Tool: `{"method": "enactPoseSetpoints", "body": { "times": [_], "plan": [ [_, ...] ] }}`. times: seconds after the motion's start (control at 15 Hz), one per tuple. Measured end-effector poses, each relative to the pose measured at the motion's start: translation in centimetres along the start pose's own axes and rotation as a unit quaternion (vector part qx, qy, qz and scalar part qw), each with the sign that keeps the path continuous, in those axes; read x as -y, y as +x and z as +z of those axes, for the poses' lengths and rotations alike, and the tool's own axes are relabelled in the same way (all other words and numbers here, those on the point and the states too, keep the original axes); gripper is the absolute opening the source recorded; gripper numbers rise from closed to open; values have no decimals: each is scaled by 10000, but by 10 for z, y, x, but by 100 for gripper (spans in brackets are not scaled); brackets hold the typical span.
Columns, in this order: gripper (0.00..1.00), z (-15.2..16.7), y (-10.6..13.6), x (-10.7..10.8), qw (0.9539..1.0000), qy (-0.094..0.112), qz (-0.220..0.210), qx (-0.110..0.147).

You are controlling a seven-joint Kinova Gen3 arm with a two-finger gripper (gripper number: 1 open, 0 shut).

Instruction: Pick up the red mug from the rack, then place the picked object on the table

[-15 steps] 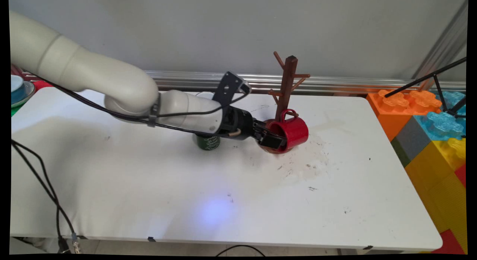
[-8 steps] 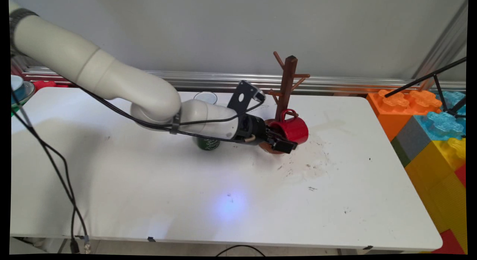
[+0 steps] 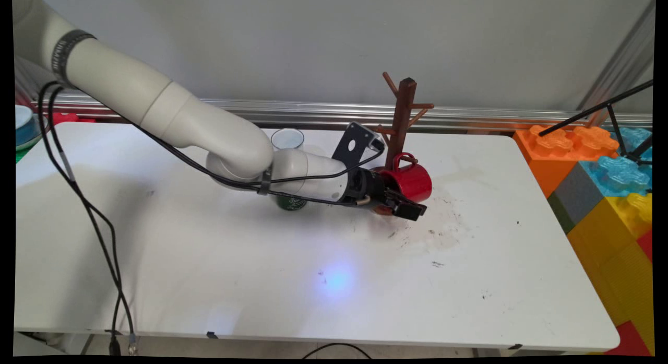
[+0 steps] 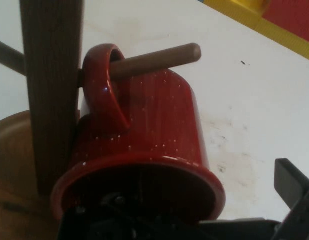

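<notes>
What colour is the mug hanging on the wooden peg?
Red with tiny white specks; the mug shows best in the hand view.

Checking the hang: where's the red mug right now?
The red mug hangs by its handle on a low peg of the wooden mug tree, right of centre at the table's far side, with the gripper at its mouth.

The red speckled mug point(image 4: 144, 135) looks glossy, like glazed enamel. The brown mug tree point(image 3: 401, 118) is matt, grained wood. The white table point(image 3: 261, 259) is smooth, scuffed at the mug's four o'clock.
</notes>
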Motion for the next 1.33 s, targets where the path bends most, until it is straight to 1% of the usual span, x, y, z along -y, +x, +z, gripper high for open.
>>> {"method": "enactPoseSetpoints", "body": {
  "times": [0.13, 0.2, 0.6, 1.33],
  "plan": [
    [100, 6, -1, 0, 10000, -14, -2, 2],
    [0, 9, -2, 0, 10000, -18, -5, 4],
    [0, 20, -6, 2, 10000, -43, -18, -4],
    [0, 18, -9, 3, 9997, -188, 115, -107]
  ]
}}
